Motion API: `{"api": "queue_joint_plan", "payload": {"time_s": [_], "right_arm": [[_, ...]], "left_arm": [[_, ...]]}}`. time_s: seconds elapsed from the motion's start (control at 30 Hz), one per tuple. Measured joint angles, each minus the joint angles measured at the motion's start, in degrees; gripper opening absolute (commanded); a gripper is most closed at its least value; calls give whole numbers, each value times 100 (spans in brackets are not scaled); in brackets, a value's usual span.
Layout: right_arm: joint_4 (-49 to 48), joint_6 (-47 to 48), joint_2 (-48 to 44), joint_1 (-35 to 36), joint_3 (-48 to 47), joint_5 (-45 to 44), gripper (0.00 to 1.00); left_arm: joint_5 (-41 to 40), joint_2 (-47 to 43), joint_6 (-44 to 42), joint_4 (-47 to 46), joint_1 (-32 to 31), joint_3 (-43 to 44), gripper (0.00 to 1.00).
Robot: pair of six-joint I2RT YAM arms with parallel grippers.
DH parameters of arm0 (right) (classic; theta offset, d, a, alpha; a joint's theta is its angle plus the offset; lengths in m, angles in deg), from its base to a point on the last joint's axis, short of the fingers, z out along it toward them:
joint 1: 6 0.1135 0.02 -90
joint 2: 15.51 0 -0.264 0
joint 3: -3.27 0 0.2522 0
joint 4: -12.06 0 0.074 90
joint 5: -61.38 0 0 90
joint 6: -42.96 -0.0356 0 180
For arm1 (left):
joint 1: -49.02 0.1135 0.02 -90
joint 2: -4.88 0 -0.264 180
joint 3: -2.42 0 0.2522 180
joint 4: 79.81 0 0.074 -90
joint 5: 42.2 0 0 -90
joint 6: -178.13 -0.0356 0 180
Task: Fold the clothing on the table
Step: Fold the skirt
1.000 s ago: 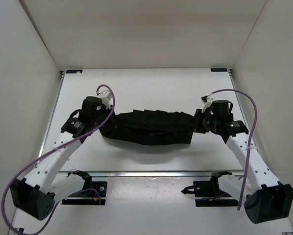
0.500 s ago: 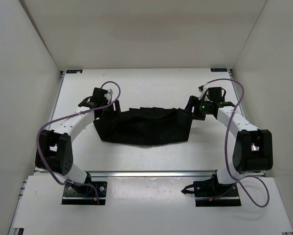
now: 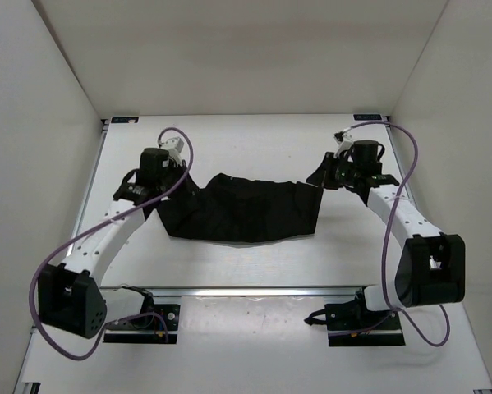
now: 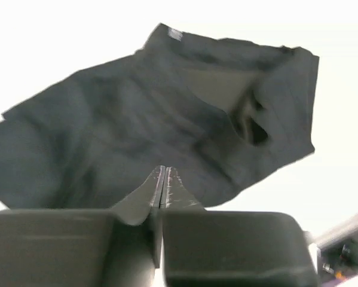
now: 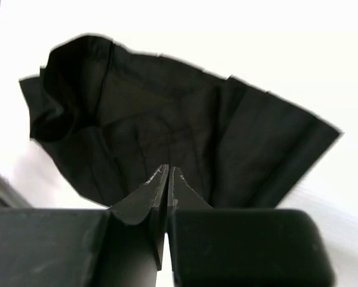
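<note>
The black pleated clothing (image 3: 246, 209) lies crumpled across the middle of the white table (image 3: 254, 139). My left gripper (image 3: 182, 187) is at its left end. In the left wrist view that gripper (image 4: 162, 169) is shut, its tips empty above the clothing (image 4: 137, 119), which spreads away beyond them. My right gripper (image 3: 324, 178) is at the garment's right end. In the right wrist view this gripper (image 5: 168, 168) is shut and empty above the clothing (image 5: 167, 119), and the pleats fan out beyond its tips.
White walls (image 3: 48, 98) close the table on the left, far and right sides. A metal rail (image 3: 254, 289) runs along the near edge, with both arm bases (image 3: 139, 320) just on its near side. Purple cables (image 3: 402, 189) loop off each arm.
A second ago the garment hung stretched between both grippers. It was then set down and the jaws opened. Both jaws are now closed again above its ends, and the left end has bunched up.
</note>
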Motion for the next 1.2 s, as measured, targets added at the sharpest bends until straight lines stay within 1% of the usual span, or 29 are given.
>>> {"api": "queue_joint_plan", "payload": {"time_s": [0.07,0.13,0.23,0.3,0.47,0.5,0.67,0.8,0.97,1.2], "right_arm": [[-90,-39,122,138,90,74,0],[-195,-46,323,323,125,162,0],[-396,-96,669,584,160,389,1],[-533,-131,922,737,157,505,0],[-605,-175,1714,999,-201,748,0],[-623,-173,1873,1040,-321,763,0],[-632,-144,2503,1156,-859,767,0],[-509,-44,2865,1161,-1108,673,0],[-264,116,3143,1117,-1174,369,0],[302,339,3456,994,-1617,-26,0]], "left_arm": [[197,-243,179,-304,-190,-407,0],[470,-234,376,-658,-348,-804,0],[901,20,713,-1167,-542,-1399,4],[1152,243,874,-1373,-619,-1591,7],[1853,686,1246,-2264,-713,-1609,4],[1971,787,1338,-2490,-732,-1561,5],[2371,1423,1633,-3394,-811,-1191,0],[2227,2046,1635,-3571,-874,-938,0],[1545,2673,1451,-3130,-850,-621,0],[684,2966,1316,-2610,-560,-286,0]]}}
